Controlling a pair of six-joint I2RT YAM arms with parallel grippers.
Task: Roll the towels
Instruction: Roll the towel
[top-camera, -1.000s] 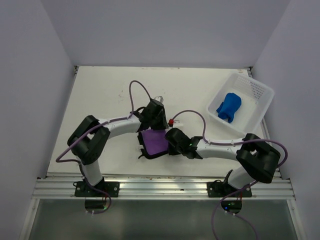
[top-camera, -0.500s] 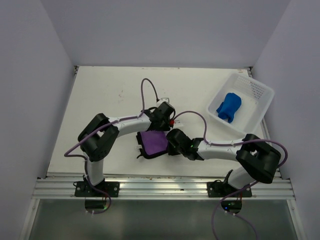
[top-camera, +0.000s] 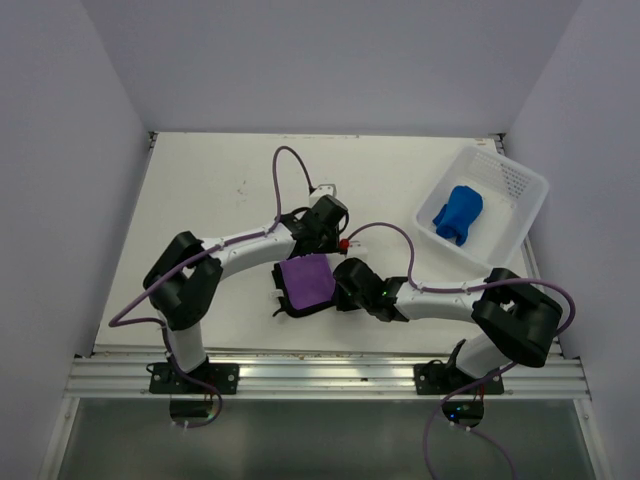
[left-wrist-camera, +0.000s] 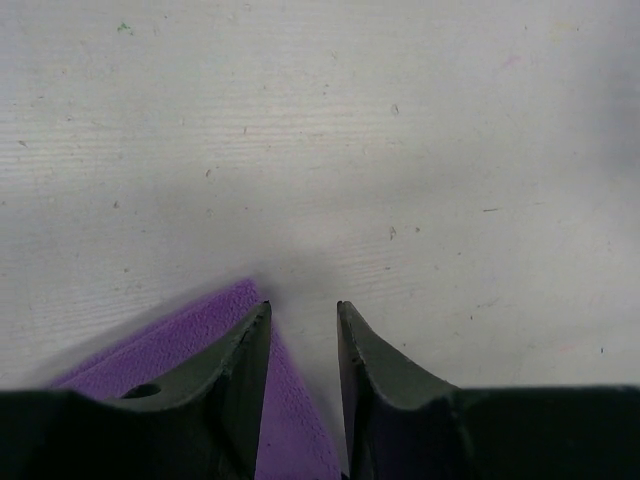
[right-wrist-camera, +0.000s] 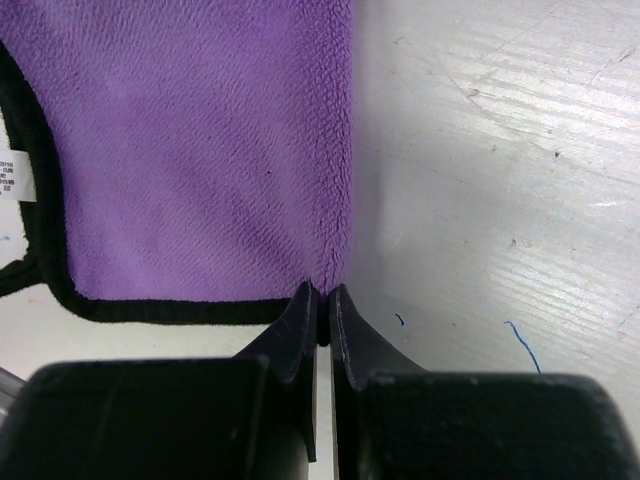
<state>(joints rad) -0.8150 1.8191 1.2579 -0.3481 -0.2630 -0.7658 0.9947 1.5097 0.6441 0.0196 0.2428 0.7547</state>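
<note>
Right gripper (right-wrist-camera: 320, 295) pinches the corner at its tips of a purple fleece towel with black trim (right-wrist-camera: 200, 150), likely light and floppy; left gripper (left-wrist-camera: 303, 310), narrowly parted, holds nothing.

Flat purple towel (top-camera: 308, 281) — blue towel (top-camera: 459, 214) in basket (top-camera: 512, 176)

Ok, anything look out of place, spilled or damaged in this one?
Nothing spilled or damaged. The purple towel lies folded flat, slightly askew, its black-trimmed under layer poking out on the left. The blue towel sits bundled in the white basket. The table shows only faint scuffs and pen marks.
</note>
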